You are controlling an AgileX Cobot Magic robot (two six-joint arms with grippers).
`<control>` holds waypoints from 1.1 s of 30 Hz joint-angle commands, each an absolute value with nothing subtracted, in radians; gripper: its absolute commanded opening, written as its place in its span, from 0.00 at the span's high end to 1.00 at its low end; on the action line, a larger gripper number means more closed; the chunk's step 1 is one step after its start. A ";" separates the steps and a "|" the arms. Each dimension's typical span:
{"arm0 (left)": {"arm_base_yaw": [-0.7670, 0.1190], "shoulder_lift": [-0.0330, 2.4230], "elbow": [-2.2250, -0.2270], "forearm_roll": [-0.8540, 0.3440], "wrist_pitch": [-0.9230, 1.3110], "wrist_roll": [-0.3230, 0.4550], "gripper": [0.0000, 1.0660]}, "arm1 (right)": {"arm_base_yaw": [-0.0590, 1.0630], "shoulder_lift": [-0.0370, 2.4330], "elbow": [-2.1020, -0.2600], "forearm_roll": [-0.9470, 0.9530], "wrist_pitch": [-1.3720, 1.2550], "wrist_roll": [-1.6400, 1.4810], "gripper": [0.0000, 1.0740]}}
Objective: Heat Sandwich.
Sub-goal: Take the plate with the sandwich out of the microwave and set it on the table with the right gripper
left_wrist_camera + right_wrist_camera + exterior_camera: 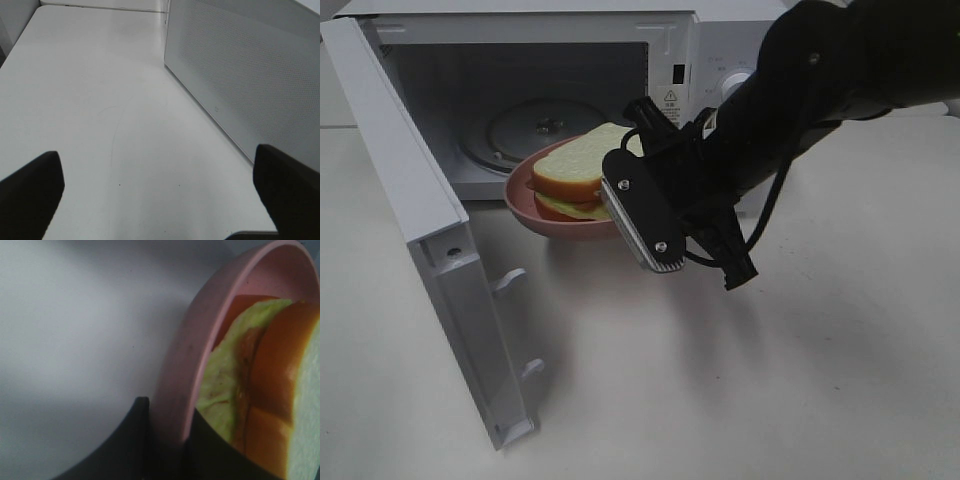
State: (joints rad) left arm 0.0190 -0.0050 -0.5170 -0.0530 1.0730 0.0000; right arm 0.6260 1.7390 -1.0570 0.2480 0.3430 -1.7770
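The right claw [167, 440] is pinched narrow on the near rim of the round pink plate [525, 205], one finger under the rim and one inside it, as the right wrist view shows. On the plate lies the sandwich [582, 175], two white bread slices with brown crust and red and pale green-yellow filling; it sits just ahead of the claw, toward the oven. Plate and sandwich are held at the mouth of the white microwave oven [710, 40], the far edge of the plate about at the sill, the grey glass turntable [535, 128] further in and behind. The move ahead looks like a straight push inward from the claw, along the arm's own line. The open white door [420, 200] stands to the left of the plate, swung well out; the control panel flanks the cavity on the right. Room either side of the plate seems adequate, though height under the cavity roof cannot be judged. The left claw [160, 200] is spread wide and empty over the white bench [100, 100], outside the door, so the right arm is the nearer.
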 commanded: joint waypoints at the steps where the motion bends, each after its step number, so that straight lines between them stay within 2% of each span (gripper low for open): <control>1: 0.023 -0.022 -0.515 -0.051 1.069 0.000 0.09 | 0.617 1.678 -1.007 0.247 0.307 -1.758 1.00; 33: 0.023 -0.022 -0.515 -0.051 1.069 0.000 0.09 | 0.619 1.211 -0.584 0.132 0.226 -1.599 1.00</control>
State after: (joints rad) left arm 0.0190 -0.0050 -0.5170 -0.0530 1.0730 0.0000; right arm 0.6210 1.2620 -0.6160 0.1550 0.2710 -1.6260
